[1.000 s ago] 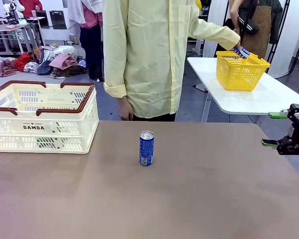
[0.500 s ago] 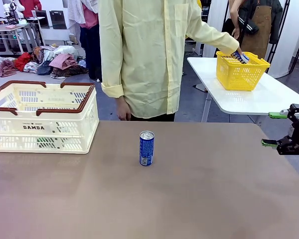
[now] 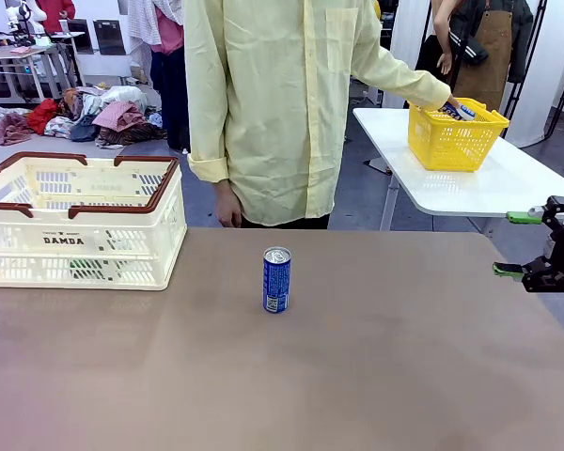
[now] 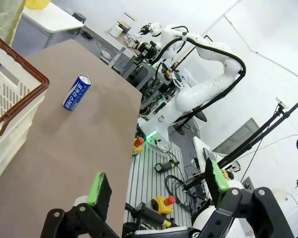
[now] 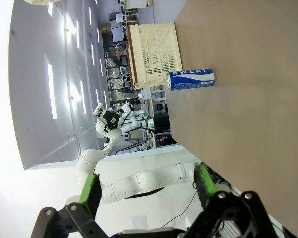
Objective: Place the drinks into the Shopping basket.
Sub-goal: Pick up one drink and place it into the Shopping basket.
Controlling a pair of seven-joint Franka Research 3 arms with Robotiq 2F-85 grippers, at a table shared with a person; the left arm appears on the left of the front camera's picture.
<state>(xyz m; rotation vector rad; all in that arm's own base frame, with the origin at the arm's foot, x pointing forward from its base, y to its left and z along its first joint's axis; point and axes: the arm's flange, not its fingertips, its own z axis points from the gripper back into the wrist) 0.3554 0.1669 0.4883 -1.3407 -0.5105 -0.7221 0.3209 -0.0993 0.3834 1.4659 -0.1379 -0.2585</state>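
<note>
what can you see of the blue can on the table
The blue can is slim and looks like metal, with a silver top and white print. The right wrist view reads "SWEAT" along its side. It stands upright near the middle of the brown table, resting on its base. It is to the right of the cream basket and well apart from it. Nothing but the tabletop touches it.

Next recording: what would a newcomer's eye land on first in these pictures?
A lone blue can stands upright near the middle of the brown table. Left of it, at the far edge, sits the cream Shopping basket, while a person in a pale yellow shirt behind the table reaches a hand into a yellow basket on a white side table.
</note>
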